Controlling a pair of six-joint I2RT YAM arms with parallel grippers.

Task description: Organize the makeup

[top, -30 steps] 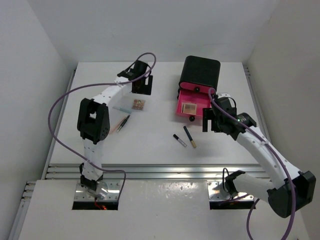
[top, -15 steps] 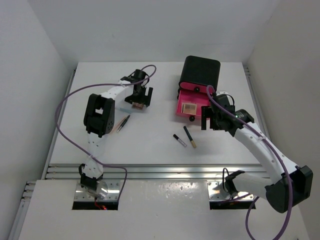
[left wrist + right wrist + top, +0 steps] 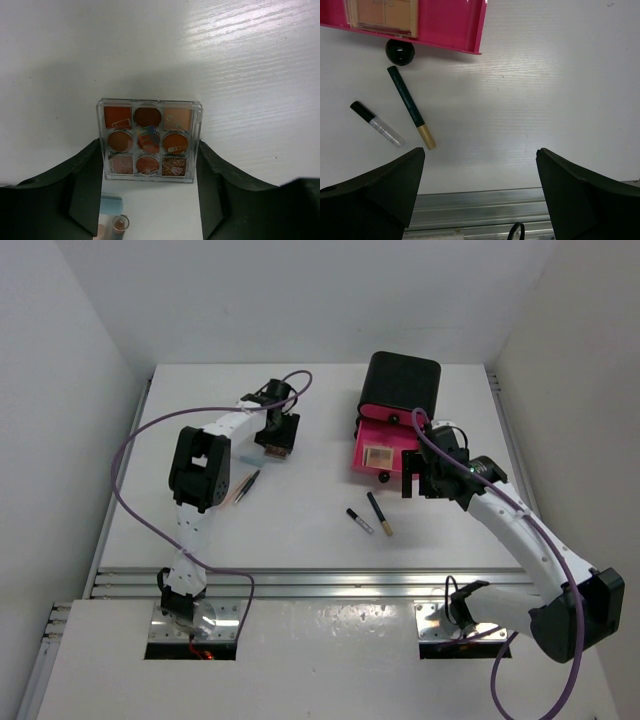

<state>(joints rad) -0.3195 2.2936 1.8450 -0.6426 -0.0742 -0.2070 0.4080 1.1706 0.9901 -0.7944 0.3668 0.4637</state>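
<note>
Makeup is partly sorted. From above, a tan palette lies in the pink drawer.

Left wrist view: the eyeshadow palette sits between my left gripper's jaws, and they pinch its two sides. I think I lift it next, keeping it flat.

Right wrist view: my right gripper has its jaws spread wide and empty. The gold-tipped stick lies ahead and to the left of them.

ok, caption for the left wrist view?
Left pincer brackets a clear nine-pan eyeshadow palette on the white table, a finger at each side; pale blue stick nearby.
</note>
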